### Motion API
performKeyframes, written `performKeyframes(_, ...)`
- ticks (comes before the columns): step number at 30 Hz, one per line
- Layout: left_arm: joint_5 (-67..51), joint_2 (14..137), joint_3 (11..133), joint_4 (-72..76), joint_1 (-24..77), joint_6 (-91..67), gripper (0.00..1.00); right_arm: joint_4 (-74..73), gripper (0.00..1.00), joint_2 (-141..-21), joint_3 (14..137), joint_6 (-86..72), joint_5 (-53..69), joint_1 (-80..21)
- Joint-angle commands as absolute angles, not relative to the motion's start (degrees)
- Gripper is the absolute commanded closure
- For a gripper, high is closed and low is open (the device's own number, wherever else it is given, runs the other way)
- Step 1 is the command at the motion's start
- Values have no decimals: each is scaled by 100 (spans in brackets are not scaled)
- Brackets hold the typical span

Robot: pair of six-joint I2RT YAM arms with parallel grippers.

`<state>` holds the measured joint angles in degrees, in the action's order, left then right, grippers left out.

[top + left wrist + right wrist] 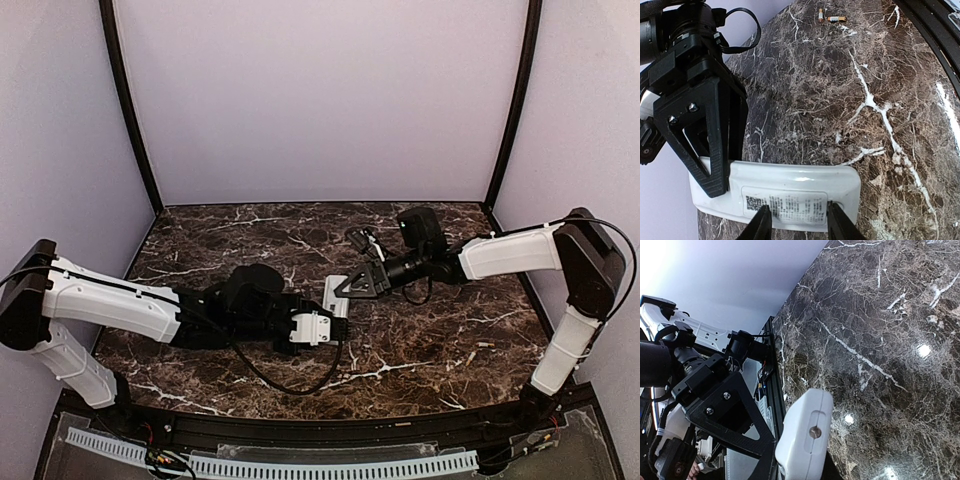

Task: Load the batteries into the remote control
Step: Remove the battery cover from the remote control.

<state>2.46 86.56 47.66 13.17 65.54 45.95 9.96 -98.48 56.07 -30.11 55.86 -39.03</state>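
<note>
Slim white rectangular plastic remote control [800, 187] sits near the middle of the dark brown marble-patterned tabletop [865, 100], plain back side to the left wrist camera, printed label [785, 205] with a small code square showing. Whether the remote control rests on the tabletop or is lifted just off it, cannot tell. Left gripper [800, 226]: two black fingers apart, both tips at the remote control's same long edge, over the label side, not clamped on it. Right gripper [725, 175]: black triangular fingers closed over one end of the remote control, one finger lying across the back face there. Right wrist view shows that rounded white end close up, a small screw set in it. Two tiny slim reddish-brown and dark batteries [832, 18] lie on the tabletop well apart from the remote control, close together, neither gripper near them.
</note>
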Motion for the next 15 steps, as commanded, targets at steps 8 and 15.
performKeyframes(8,22,8666,4894,1068,6598,4619,60,1196,100,-9914,5639,-3042,5766,-3959)
performKeyframes(15,39,8726,4924,989,6600,4655,61,1203,100,-9908,5654,-3040,5830,-3973)
